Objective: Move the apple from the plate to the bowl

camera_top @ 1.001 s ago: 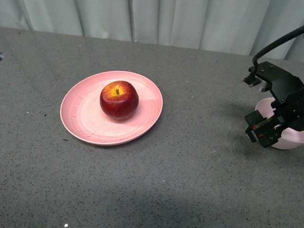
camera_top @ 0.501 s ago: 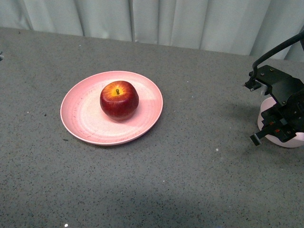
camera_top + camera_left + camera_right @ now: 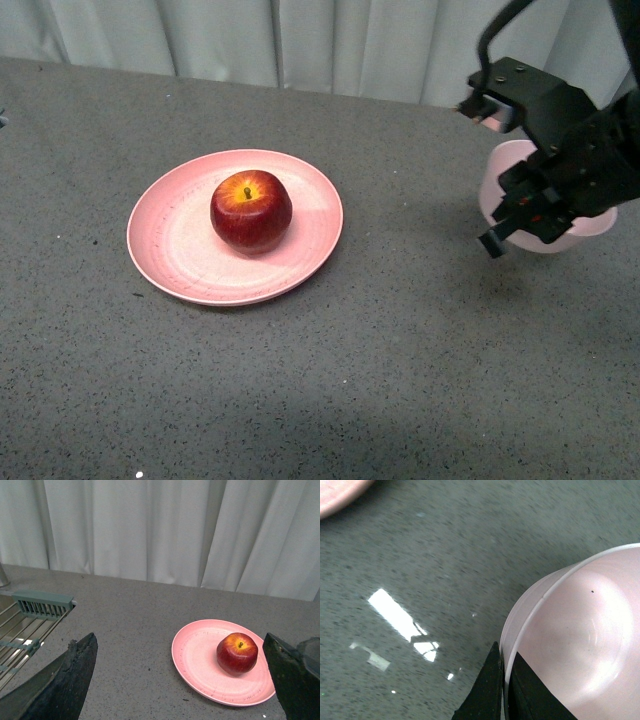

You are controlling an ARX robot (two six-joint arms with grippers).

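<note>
The dark red apple (image 3: 251, 211) rests near the middle of the salmon-pink plate (image 3: 175, 250) at centre left of the table. Far to its right, the pale pink bowl (image 3: 497, 180) hangs lifted off the table, its rim pinched by my right gripper (image 3: 520, 215). In the right wrist view the two black fingers (image 3: 485, 690) clamp the bowl (image 3: 575, 645) wall, one inside and one outside. My left gripper (image 3: 185, 680) stands open, its fingertips (image 3: 75, 670) wide apart, with the apple (image 3: 237, 653) and plate (image 3: 197, 657) ahead of it, untouched.
Grey speckled tabletop (image 3: 350, 380) runs back to a pale curtain (image 3: 330, 40). A wire rack with a green grille (image 3: 40, 605) lies beside the left arm. A plate edge (image 3: 335, 495) shows in a corner of the right wrist view.
My right gripper closed on the bowl's rim, then lifted it and carried it up and to the left. The apple and plate stayed put.
</note>
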